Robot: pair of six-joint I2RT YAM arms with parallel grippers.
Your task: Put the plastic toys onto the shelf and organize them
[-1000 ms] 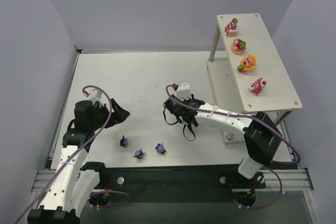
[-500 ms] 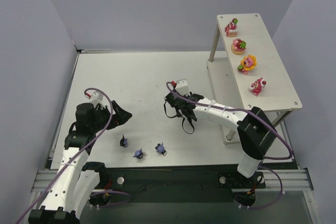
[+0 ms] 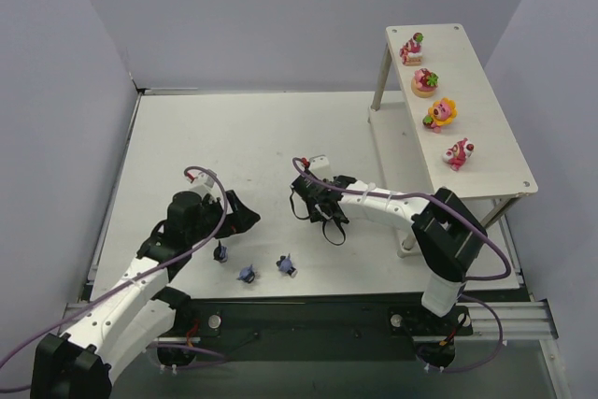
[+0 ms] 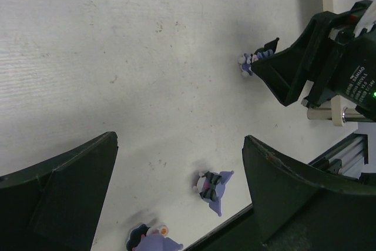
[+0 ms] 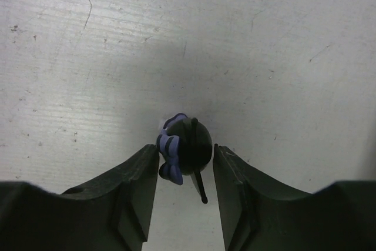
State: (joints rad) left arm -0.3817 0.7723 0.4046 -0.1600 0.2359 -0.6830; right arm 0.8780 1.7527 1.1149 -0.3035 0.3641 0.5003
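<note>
Atop the shelf [image 3: 488, 81], four bright toys [image 3: 436, 113] (one row); right fingers [image 5: 134, 199] partly open around a dark figurine [image 5: 184, 150], left fingers [image 4: 59, 199] apart.

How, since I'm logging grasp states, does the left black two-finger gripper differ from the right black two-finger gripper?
The left gripper is spread wide and empty; the right gripper is partly open around a dark blue-purple plastic figurine. The left gripper faces loose figurines not yet reached; the right gripper has its one between its fingers. Both are black and two-fingered.
</note>
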